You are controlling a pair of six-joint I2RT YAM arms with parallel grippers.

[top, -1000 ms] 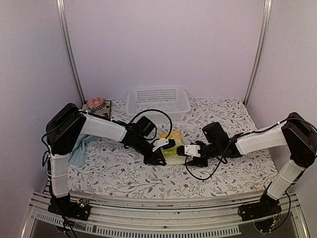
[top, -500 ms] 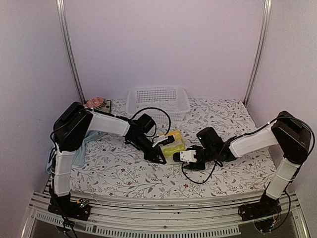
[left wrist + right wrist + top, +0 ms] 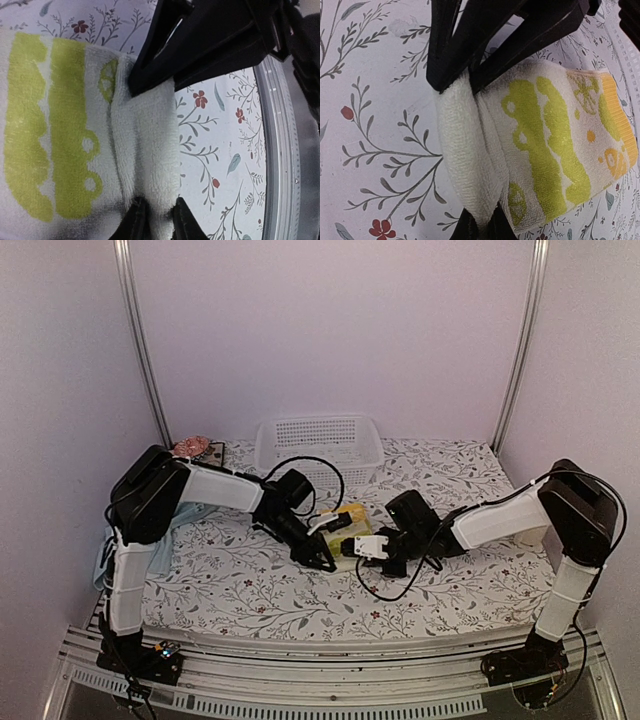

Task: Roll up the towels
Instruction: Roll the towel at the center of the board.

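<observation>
The yellow-green towel (image 3: 540, 150) lies near the middle of the counter (image 3: 480, 590), just in front of the white basket (image 3: 320, 445). It is a thick, cream-white terry cloth printed with bright yellow-green bands and scalloped shapes. One end carries an orange-yellow border with small orange motifs. It is folded into a narrow, layered bundle. Along its near side the plain cream edge is turned over into a plump ridge, with a crease running between that ridge and the patterned face. The pile looks soft and nubbly.

The right claw (image 3: 456, 85) is closed tight on one end of the cream ridge, the cloth bunching where its tips meet. The left claw (image 3: 152, 87) nips the opposite end of the same ridge, its tips drawn in close with only the fold between them. The two claws face each other across the bundle, which rests on the flowered counter cover.

The pale blue towel (image 3: 103, 562) hangs crumpled at the counter's left edge, beneath the left arm and well apart from both claws.
</observation>
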